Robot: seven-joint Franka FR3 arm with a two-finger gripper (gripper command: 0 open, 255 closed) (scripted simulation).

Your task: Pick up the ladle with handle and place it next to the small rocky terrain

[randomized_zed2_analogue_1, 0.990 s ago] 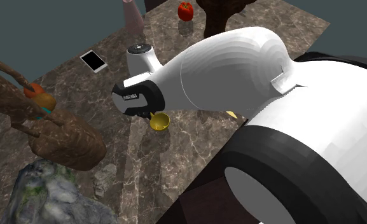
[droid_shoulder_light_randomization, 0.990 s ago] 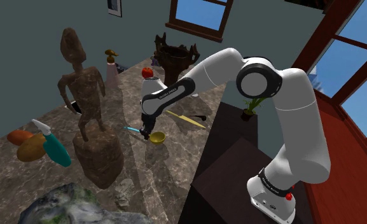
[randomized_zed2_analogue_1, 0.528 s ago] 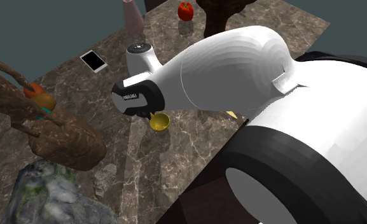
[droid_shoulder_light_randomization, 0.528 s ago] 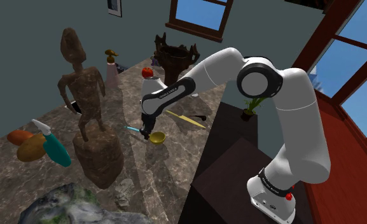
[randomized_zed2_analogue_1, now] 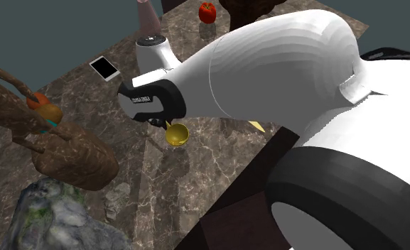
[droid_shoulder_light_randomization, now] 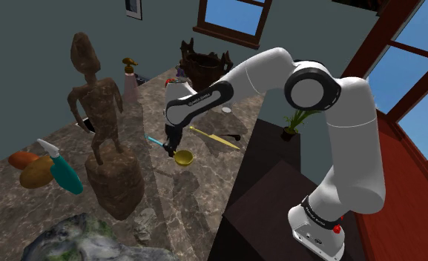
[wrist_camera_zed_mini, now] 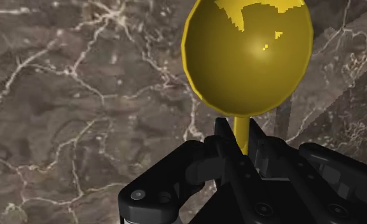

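One yellow ladle, one wooden statue, one spray bottle, two orange fruits, one red apple, one big mossy rock, one white tablet, one pink vase, one potted plant.

We take this for a room in a home: wood-framed windows open onto blue sky, a framed picture hangs on a dark wall, and beside a potted plant a marble tabletop carries a carved statue, fruit and a spray bottle.

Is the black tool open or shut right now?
Shut: the black tool clasps the yellow ladle by its thin handle in the wrist view.
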